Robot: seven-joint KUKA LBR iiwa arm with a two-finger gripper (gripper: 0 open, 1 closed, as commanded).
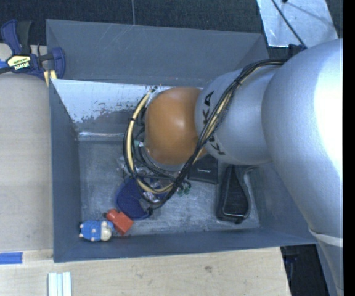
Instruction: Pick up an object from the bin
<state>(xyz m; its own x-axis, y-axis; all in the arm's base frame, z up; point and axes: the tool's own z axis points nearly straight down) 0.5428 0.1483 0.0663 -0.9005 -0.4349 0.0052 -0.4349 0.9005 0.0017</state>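
My gripper (pixel 148 189) is low in the bin's middle, mostly hidden under the arm's orange cover and cables. It sits right at the upper right edge of a dark blue round flat thing (pixel 130 200) on the bin floor; whether it touches that thing I cannot tell. A small red-orange block (pixel 119 221) lies just below the blue thing. To its left, in the near left corner, lies a small blue and yellow toy (pixel 95 230).
A black elongated object (pixel 233 197) lies at the bin's right side, with a flat black thing (pixel 203 172) beside it under the arm. The big grey arm covers the bin's right and back. Bare floor shows at the left.
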